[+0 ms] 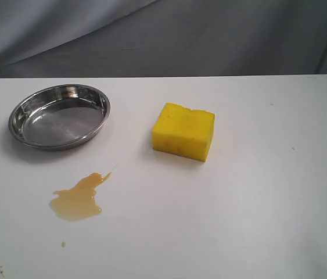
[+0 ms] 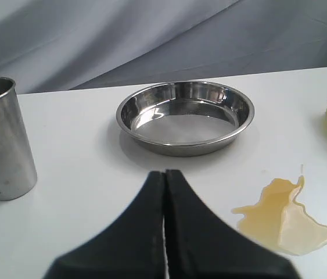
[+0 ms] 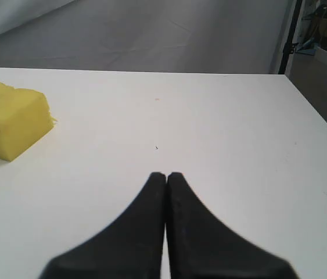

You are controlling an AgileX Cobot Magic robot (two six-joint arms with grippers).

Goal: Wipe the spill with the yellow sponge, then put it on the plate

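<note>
Both my grippers were idle: the left gripper (image 2: 164,174) had its black fingers pressed together with nothing between them, and the right gripper (image 3: 166,175) was the same, tips touching and empty. The yellow sponge (image 1: 183,131) sat flat on the white table (image 1: 256,203), right of centre in the exterior view and untouched. From my right wrist it lay ahead of the closed tips and off to one side, well apart from them. From my left wrist only a sliver of it showed at the frame edge, farther away than the spill (image 1: 77,199). The sponge's long axis ran roughly across the exterior view, dipping slightly toward the right, and its notched edge faced the grey backdrop cloth (image 1: 180,35). The amber puddle lay on the near left of the table, just in front of the steel plate (image 1: 58,125) but apart from it. Its long axis ran diagonally, with the thin tail pointing away toward the gap between plate and sponge. From my left wrist the plate was straight ahead of the tips, and the spill was closer and to one side. Neither touched the fingers. The plate was upright and held nothing. The exterior and left wrist views both showed sponge, spill and plate together. Only the left wrist view showed a steel cup (image 2: 3,139), standing upright beside the plate. The right wrist view showed the sponge's torn foam corner and the table's far edge.
</note>
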